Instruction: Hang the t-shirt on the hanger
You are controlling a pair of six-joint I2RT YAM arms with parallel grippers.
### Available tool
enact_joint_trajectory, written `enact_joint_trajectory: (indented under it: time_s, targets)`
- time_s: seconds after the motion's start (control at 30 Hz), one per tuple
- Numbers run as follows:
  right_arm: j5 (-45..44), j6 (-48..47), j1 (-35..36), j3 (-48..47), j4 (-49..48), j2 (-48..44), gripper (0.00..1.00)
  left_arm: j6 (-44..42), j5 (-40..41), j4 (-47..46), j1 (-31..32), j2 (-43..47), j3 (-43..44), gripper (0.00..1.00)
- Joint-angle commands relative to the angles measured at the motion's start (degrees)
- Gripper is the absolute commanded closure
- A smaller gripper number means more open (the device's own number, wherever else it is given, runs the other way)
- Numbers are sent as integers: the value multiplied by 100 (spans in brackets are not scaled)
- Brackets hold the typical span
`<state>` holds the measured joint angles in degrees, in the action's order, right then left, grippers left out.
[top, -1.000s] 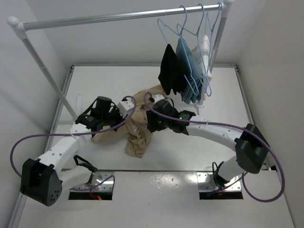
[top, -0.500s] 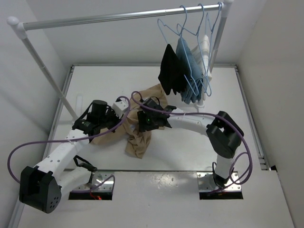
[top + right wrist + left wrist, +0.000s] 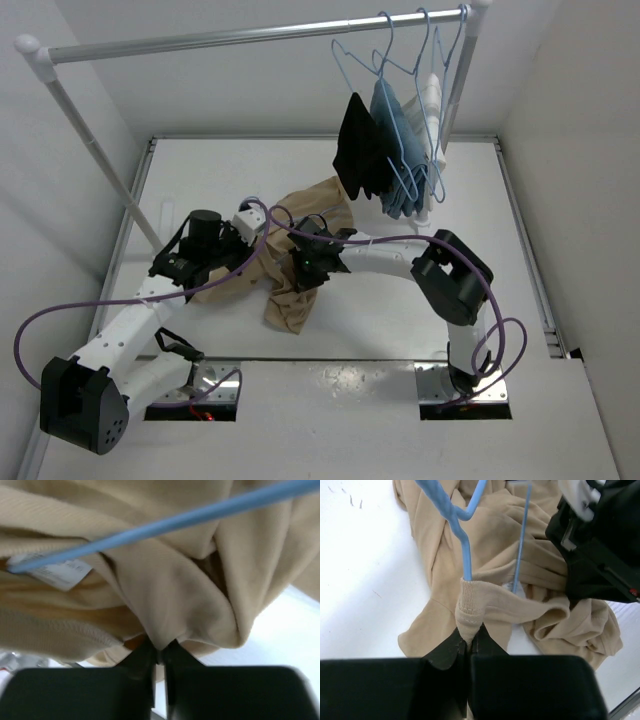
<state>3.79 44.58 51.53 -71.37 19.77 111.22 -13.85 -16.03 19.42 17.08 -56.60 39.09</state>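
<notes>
While the left gripper (image 3: 469,641) and the right gripper (image 3: 160,655) each pinch its tan cloth, the t-shirt (image 3: 290,305) lies crumpled on the table (image 3: 370,320).
The left jaws are pressed together on the ribbed collar, where the light-blue hanger (image 3: 465,555) wire runs down into the fold just above the fingertips. The right jaws nip a fold of the same cloth beside the white neck label (image 3: 55,572), a hanger wire crossing above it. Outward, the shirt spreads in loose folds at mid-table between the arms; behind, a black garment (image 3: 358,150) and a blue garment (image 3: 392,140) hang from the rail (image 3: 220,38).
</notes>
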Motion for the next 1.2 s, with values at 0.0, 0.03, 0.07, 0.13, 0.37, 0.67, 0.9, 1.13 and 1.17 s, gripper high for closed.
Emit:
enact_joint_trajectory:
  time_s: [0.0,0.03,0.07,0.13,0.37,0.67,0.9,1.13,1.17]
  targets:
    - [367,77,-29,78,-61,-21,100,137,47,-325,-100,132,-7,100]
    - [263,77,-159,175,-113,-161,100,137,48,-203,-161,132,54,100]
    - [106,138,-161,272,-61,-275,100,-11,48,-132,-161,132,133,100]
    - [-428,139,-231,641,26,-591,100,-205,48,158,-240,184,248,100]
    - [-2065,280,-731,1732,475,-2068,100,-1857,-734,1186,-504,316,170,100]
    - [-2278,60,-1171,1564,749,-2191,100,-3712,-1474,2136,-504,658,152,100]
    - [-2278,-466,-1233,1863,879,-2780,100,-4152,-287,1654,-504,659,-235,100]
    - [-2418,-1548,-1286,1679,1301,-2966,100,-5275,-206,1546,-618,352,-43,100]
    - [-2505,-1601,-1286,1618,1301,-2966,100,-5373,-468,1721,-618,282,36,100]
